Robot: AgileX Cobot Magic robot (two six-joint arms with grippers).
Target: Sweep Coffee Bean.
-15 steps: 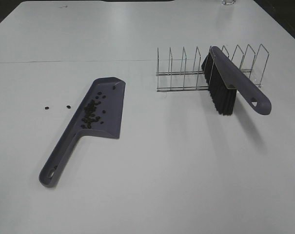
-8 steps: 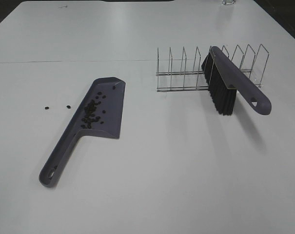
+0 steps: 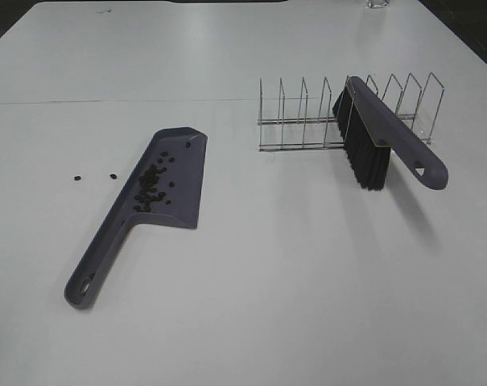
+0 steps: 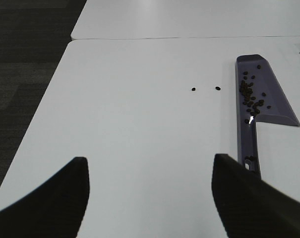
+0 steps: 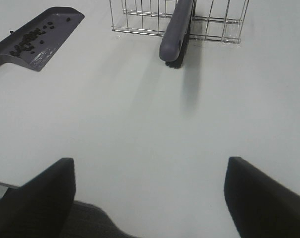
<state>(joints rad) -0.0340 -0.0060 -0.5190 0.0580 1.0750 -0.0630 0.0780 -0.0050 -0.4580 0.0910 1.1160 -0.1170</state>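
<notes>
A purple-grey dustpan point(image 3: 167, 181) lies flat on the white table, left of centre, with many coffee beans point(image 3: 150, 186) piled in its pan. Two stray coffee beans point(image 3: 95, 177) rest on the table just left of it; they also show in the left wrist view point(image 4: 205, 89) beside the dustpan point(image 4: 261, 101). The brush point(image 3: 384, 141) leans in the wire rack point(image 3: 307, 117), bristles down, handle toward the front right. Neither arm shows in the high view. My left gripper point(image 4: 150, 193) and right gripper point(image 5: 150, 198) are both open and empty, well back from the dustpan point(image 5: 38, 34) and the brush point(image 5: 177, 32).
The wire rack point(image 5: 209, 22) stands at the back right of the table. A seam line crosses the table behind the dustpan. The table's left edge and dark floor point(image 4: 26, 74) show in the left wrist view.
</notes>
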